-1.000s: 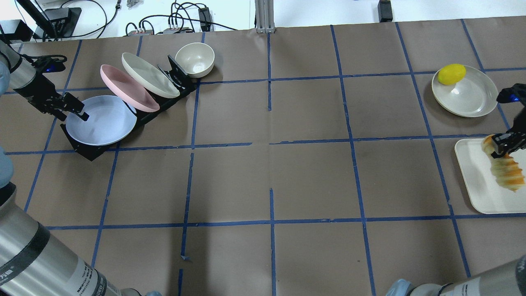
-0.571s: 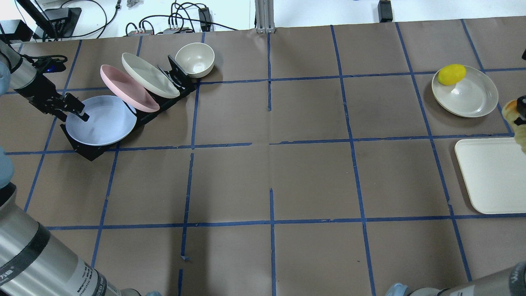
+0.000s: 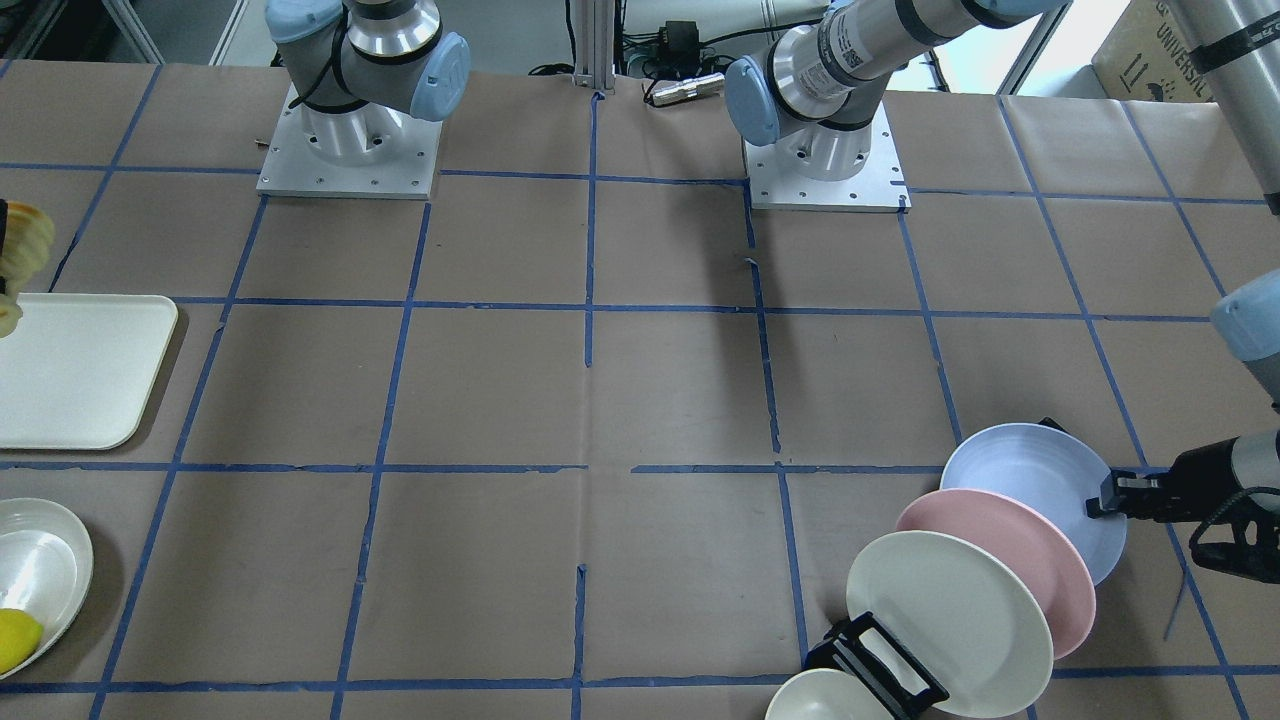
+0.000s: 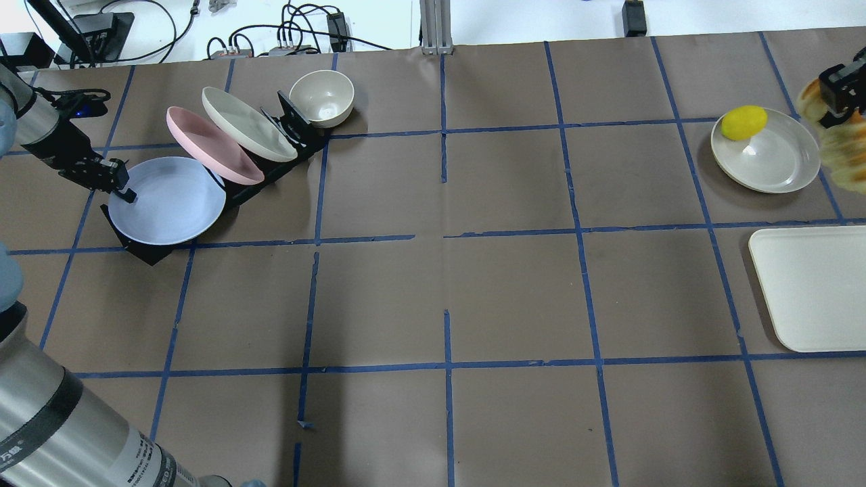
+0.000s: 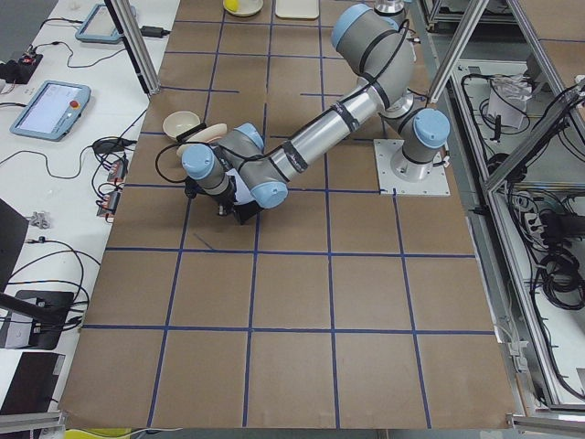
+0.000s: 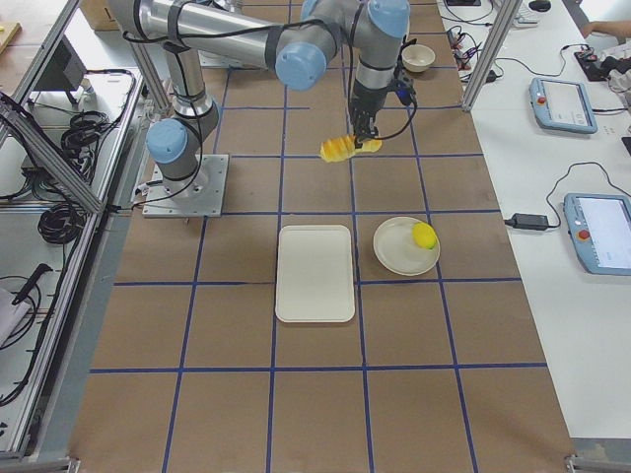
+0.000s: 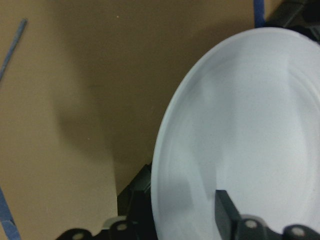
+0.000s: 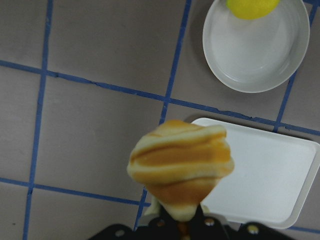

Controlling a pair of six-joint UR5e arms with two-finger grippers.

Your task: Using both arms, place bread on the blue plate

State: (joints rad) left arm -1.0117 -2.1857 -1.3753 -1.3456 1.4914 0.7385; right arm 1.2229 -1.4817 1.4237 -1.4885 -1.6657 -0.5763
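The blue plate [image 4: 169,203] leans at the front of a black rack [image 4: 291,128] at the far left; it also shows in the front view [image 3: 1030,470] and fills the left wrist view [image 7: 250,135]. My left gripper [image 4: 120,191] is shut on its left rim, with one finger [image 7: 225,215] lying over the plate's face. My right gripper [image 4: 835,91] is shut on one end of the bread [image 4: 842,152], a cream loaf with orange stripes. The bread hangs in the air at the far right edge, above the table beside the cream-white plate [image 4: 778,166]. The bread also shows in the right wrist view [image 8: 180,170].
A pink plate [image 4: 213,152] and a cream plate [image 4: 247,122] lean in the same rack behind the blue one. A cream bowl [image 4: 323,97] stands beyond the rack. A yellow lemon [image 4: 743,122] lies on the cream-white plate. A white tray [image 4: 812,287] lies at the right.
My right gripper has lifted the bread off the white tray and carried it up and toward the far right. My left gripper's fingers have closed on the blue plate's rim.
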